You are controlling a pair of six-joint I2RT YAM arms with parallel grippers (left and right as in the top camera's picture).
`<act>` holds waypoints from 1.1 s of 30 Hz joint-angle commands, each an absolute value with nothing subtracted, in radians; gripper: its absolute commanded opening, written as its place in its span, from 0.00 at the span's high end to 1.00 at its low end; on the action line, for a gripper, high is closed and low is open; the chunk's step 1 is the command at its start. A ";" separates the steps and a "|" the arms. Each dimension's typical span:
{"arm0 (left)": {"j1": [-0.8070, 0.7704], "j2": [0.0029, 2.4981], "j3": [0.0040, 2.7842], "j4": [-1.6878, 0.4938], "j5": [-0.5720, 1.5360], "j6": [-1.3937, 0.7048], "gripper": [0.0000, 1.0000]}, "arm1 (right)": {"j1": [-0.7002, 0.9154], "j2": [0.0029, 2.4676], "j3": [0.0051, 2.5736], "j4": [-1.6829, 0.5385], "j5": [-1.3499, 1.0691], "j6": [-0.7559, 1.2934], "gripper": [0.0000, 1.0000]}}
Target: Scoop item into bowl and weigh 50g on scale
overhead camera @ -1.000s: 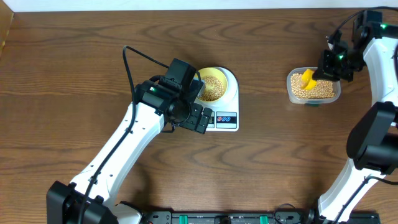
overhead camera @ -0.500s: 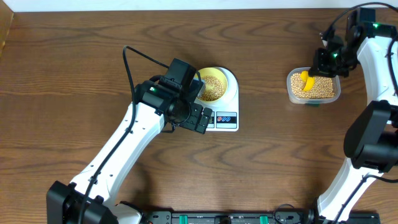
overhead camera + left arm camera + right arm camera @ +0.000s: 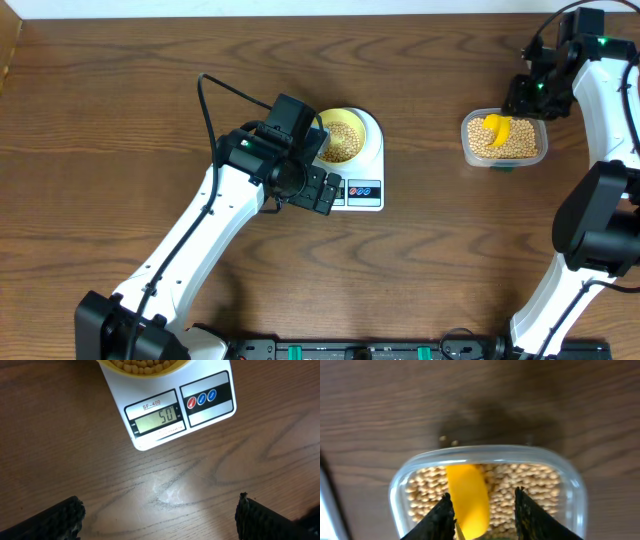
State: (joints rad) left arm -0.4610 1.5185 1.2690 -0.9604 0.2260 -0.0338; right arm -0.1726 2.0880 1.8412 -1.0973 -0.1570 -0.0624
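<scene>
Yellow scoop (image 3: 467, 495) dropped back in the tub (image 3: 485, 450), my right pincer (image 3: 483, 502) just parted; scale (image 3: 165, 412) reads fifty, weighing looks done.

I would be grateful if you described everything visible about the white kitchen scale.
The scale has a white, plastic-looking, rounded rectangular body. Its front carries a grey display reading 50 under the mark SF-400. Beside the display is a black panel with one red and two blue buttons. The scale lies flat on the brown wooden table. A pale yellow bowl of beans sits on its platform. The open left tool hangs in front of it, not touching it.
</scene>
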 commanded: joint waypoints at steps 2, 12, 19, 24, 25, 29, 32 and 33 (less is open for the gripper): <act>-0.464 1.517 1.264 -0.960 0.213 -0.047 0.02 | -0.171 2.116 1.850 -1.067 -0.095 -0.070 0.56; -0.464 1.517 1.264 -0.960 0.213 -0.047 0.02 | -0.183 2.116 1.850 -1.003 0.112 -0.062 0.37; -0.464 1.517 1.264 -0.960 0.213 -0.047 0.02 | -0.211 2.123 1.850 -0.910 0.076 -0.038 0.30; -0.464 1.517 1.264 -0.960 0.213 -0.047 0.02 | -0.210 2.128 1.850 -0.813 -0.084 -0.037 0.25; -0.464 1.517 1.264 -0.960 0.213 -0.047 0.02 | -0.208 2.128 1.850 -0.794 -0.115 -0.037 0.20; -0.464 1.517 1.264 -0.960 0.213 -0.047 0.02 | -0.196 2.128 1.850 -0.738 -0.213 -0.035 0.01; -0.464 1.517 1.264 -0.960 0.213 -0.047 0.02 | -0.181 2.128 1.850 -0.732 -0.220 -0.035 0.01; -0.464 1.517 1.264 -0.960 0.213 -0.047 0.02 | -0.177 2.128 1.850 -0.732 -0.220 -0.035 0.01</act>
State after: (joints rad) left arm -0.4610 1.5185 1.2690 -0.9607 0.2260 -0.0341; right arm -0.1947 2.1208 1.8412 -0.7353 -0.1627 -0.0399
